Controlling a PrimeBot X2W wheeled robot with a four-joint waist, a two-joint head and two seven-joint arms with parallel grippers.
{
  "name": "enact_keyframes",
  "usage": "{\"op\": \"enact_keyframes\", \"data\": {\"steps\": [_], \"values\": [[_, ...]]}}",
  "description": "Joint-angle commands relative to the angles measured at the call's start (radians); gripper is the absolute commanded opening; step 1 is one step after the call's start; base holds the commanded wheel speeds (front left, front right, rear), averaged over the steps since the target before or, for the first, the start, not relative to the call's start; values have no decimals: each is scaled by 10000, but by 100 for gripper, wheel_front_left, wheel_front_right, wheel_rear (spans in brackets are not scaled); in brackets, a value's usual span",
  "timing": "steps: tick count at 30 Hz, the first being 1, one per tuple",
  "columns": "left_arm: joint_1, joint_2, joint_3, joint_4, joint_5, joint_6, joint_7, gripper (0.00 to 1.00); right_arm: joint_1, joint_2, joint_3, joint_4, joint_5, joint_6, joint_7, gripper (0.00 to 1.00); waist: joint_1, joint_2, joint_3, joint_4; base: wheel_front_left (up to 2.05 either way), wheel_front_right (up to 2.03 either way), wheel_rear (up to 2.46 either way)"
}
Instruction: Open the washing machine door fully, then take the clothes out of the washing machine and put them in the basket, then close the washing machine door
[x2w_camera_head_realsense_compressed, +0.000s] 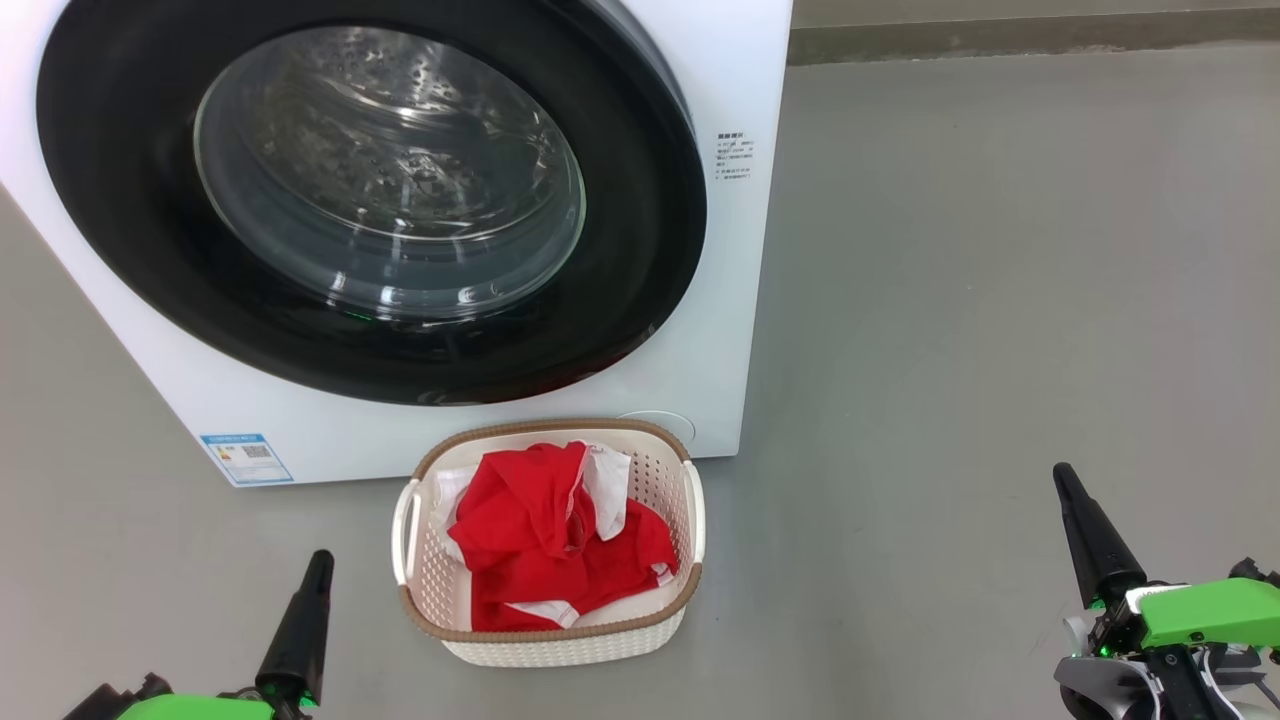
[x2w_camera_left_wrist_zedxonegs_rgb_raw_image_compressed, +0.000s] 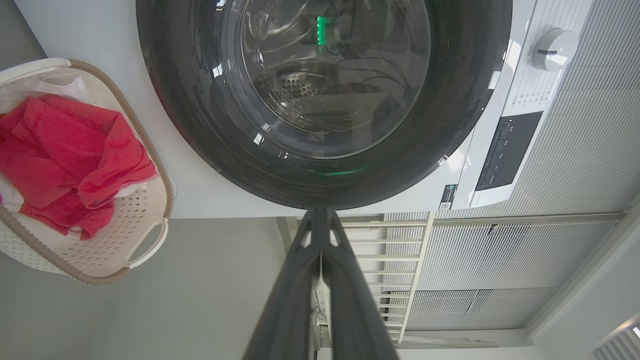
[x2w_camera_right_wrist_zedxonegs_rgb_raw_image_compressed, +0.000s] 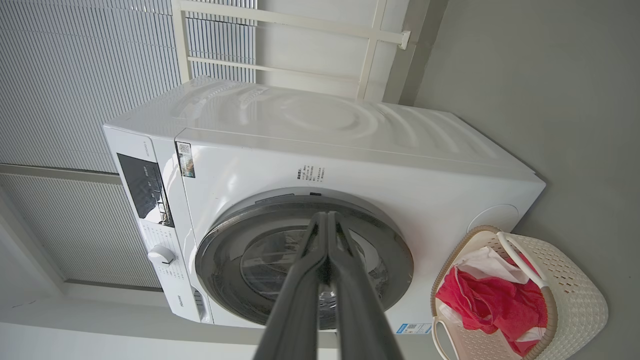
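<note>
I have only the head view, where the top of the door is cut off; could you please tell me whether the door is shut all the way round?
Observer: It doesn't look so. In the right wrist view the rim of the washing machine door stands off the washing machine on the side nearest the printed text.
Operator: Thank you. Are both grippers shut?
Observer: Yes. Each wrist view shows its two fingers pressed together: left gripper, right gripper.
Operator: Where are the controls, please?
Observer: Above the door on the front: a dark control panel with a white knob beside it.
</note>
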Motion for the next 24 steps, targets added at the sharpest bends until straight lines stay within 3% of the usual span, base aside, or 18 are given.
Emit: {"op": "enact_keyframes", "data": {"steps": [1, 24], "values": [[-414, 179, 341, -201, -67, -71, 63, 0, -418, -48, 148, -249, 40, -6, 46, 0, 0, 0, 0, 0, 0, 0, 0], [-414, 179, 340, -202, -68, -71, 62, 0, -420, -32, 125, -248, 22, -6, 64, 0, 0, 0, 0, 0, 0, 0, 0]]}}
